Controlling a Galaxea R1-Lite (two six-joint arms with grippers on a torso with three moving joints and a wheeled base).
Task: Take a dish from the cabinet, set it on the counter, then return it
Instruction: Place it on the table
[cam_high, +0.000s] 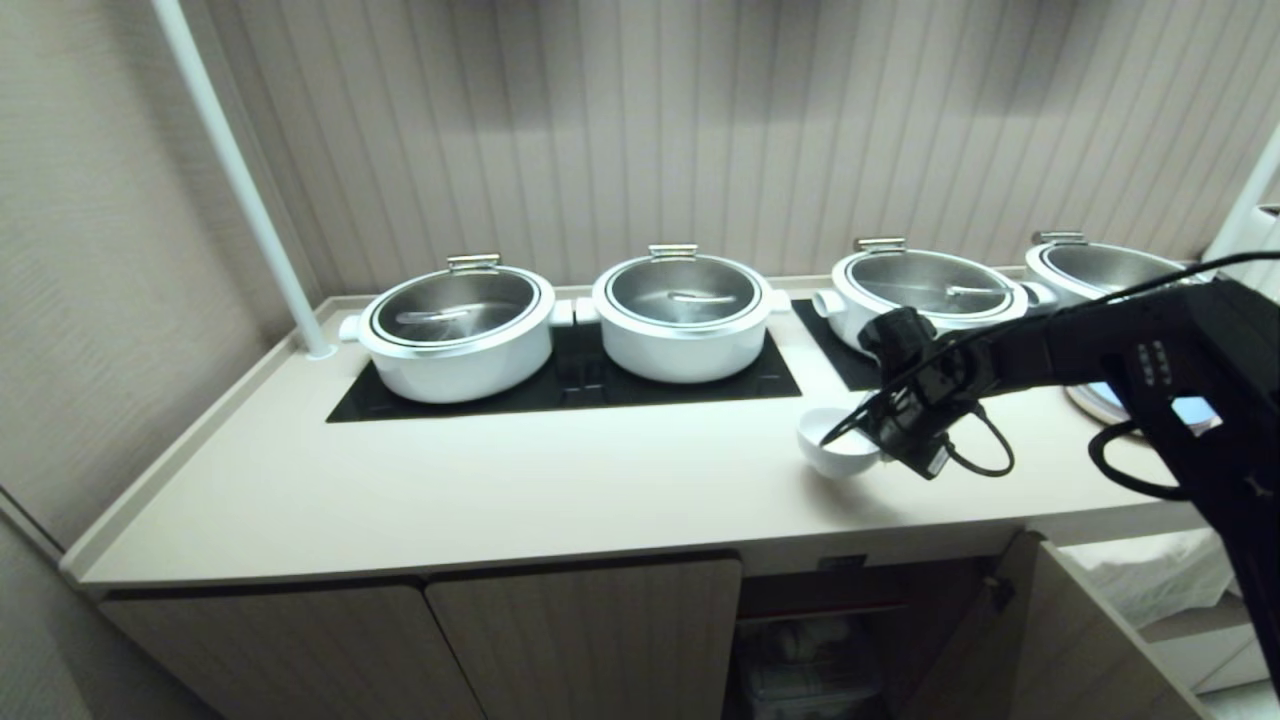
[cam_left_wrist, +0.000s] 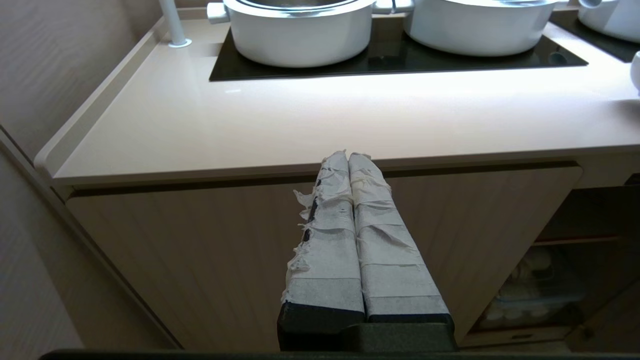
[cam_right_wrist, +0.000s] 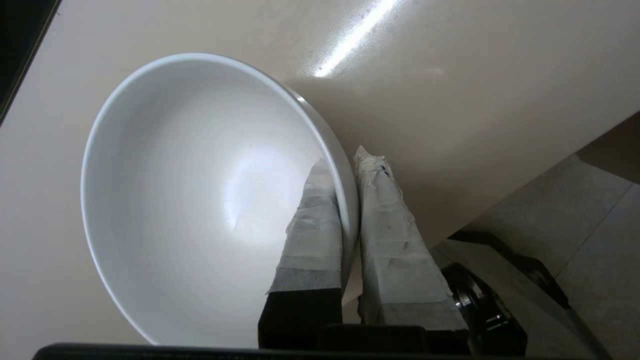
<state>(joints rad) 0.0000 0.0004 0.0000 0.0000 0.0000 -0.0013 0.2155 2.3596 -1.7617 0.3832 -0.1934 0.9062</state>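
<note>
Small glossy white dish (cam_right_wrist: 200, 190), round and smooth-walled, pinched by its rim in the right gripper (cam_right_wrist: 349, 170) — one tape-wrapped finger (cam_right_wrist: 312, 235) inside the bowl, the other pressed against the outer wall, jaws nearly together on the thin edge. Held tilted over the counter (cam_high: 520, 480), at its right-hand part, just in front of the black cooktop panel (cam_high: 570, 385) corner; whether the foot touches the surface, impossible to say. Matte cream counter, flat and smooth, with a raised lip along the back and left side and a rounded front edge. Wide bare stretch of countertop to the left of the dish, between the cooktop and the front edge. Large white lidded pots (cam_high: 455, 335) in a row along the back (metal-rimmed glass lids, stubby side handles), well apart from the dish. Below, the cabinet (cam_high: 580, 640) in pale wood grain: left doors shut, right door (cam_high: 1050, 640) swung open beneath the arm, red-edged shelf showing inside. Left gripper (cam_left_wrist: 348, 157) parked low in front of the closed cabinet doors — frayed tape-wrapped fingers pressed together, nothing between them.
</note>
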